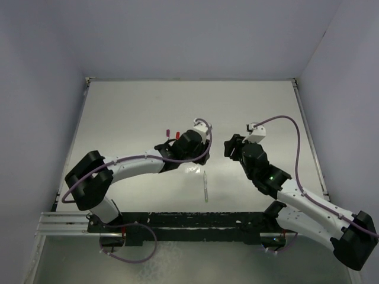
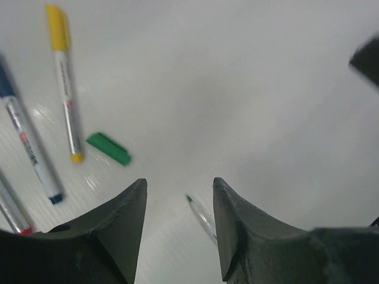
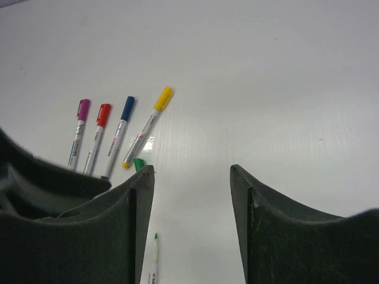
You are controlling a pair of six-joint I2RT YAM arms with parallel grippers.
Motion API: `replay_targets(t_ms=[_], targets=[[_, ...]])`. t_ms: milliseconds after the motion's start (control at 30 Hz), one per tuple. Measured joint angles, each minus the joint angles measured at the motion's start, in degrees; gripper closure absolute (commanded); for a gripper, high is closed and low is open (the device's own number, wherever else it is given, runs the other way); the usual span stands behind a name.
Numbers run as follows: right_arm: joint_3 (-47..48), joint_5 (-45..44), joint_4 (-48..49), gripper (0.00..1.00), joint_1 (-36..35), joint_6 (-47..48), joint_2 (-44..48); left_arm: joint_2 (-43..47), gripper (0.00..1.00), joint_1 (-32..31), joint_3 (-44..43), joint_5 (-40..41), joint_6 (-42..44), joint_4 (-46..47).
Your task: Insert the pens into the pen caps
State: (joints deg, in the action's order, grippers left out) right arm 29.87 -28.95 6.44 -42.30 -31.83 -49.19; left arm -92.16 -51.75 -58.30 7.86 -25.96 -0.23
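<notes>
Left wrist view: the blue-capped pen (image 2: 29, 148) runs off the left edge, as does the red-tipped pen (image 2: 9, 210); the uncapped pen (image 2: 200, 214) is blurred, only its barrel's lower end hidden behind the left gripper's finger (image 2: 249, 236). Right wrist view: the green cap (image 3: 139, 163) sits half behind the right gripper's finger (image 3: 118, 225), the uncapped pen runs off the bottom, and the left arm (image 3: 41, 183) covers the lower end of the purple-capped pen (image 3: 77, 133)

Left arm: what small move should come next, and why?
Probably lower the left claw and close it on the green pen. The pen lies uncapped on the table just below the open claw, in line with its gap, and the green cap lies loose nearby.
</notes>
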Motion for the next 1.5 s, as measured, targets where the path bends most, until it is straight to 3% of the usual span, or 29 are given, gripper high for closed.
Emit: replay_targets(t_ms=[200,367,1133,1300,1500], targets=[[0.79,-8.11,-5.18,0.43,1.73,-2.19,1.64,0.35,0.41,-10.23,3.69,3.13,-2.01,-8.24],[0.87,-10.6,-7.39,0.43,2.89,-3.65,2.4,0.44,0.38,-14.73,3.67,6.75,-4.81,-13.27],[0.59,-9.29,-5.88,0.44,2.95,-4.17,5.33,-8.46,0.38,-18.25,-0.98,8.87,-8.98,-19.04],[0.59,-8.85,-5.05,0.44,2.95,-4.17,4.94,-8.92,0.43,-18.25,-1.03,8.9,-9.44,-20.55],[0.57,-8.83,-4.48,0.45,2.95,-4.17,4.61,-8.9,0.57,-18.25,-1.07,9.4,-9.62,-22.4]])
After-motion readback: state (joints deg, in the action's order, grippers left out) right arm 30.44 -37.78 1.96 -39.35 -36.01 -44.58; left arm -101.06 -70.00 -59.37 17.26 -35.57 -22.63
